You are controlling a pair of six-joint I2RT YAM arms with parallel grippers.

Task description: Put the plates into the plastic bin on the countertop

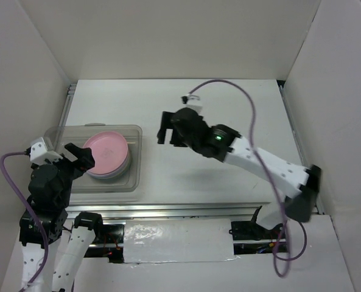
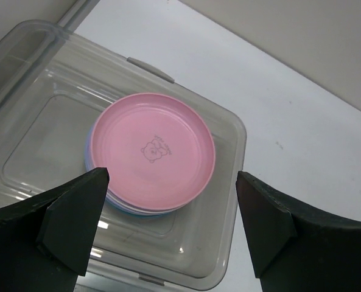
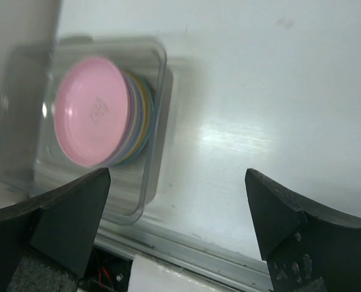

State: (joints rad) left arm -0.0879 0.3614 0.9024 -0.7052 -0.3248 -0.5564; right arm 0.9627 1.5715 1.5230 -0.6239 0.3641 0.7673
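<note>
The clear plastic bin (image 1: pixel 134 159) stands at the left of the white countertop (image 1: pixel 229 109). A stack of plates lies in it with the pink plate (image 1: pixel 108 149) on top. Purple, yellow and blue plate edges (image 3: pixel 142 115) show under the pink plate in the right wrist view; the rest are hidden. My left gripper (image 1: pixel 80 159) is open and empty, hovering over the bin's near left side, above the pink plate (image 2: pixel 153 149). My right gripper (image 1: pixel 164 129) is open and empty, raised over the countertop to the right of the bin (image 3: pixel 156 140).
A metal rail (image 1: pixel 186 210) runs along the countertop's front edge. White walls enclose the left, back and right sides. A purple cable (image 1: pixel 241 91) loops above the right arm.
</note>
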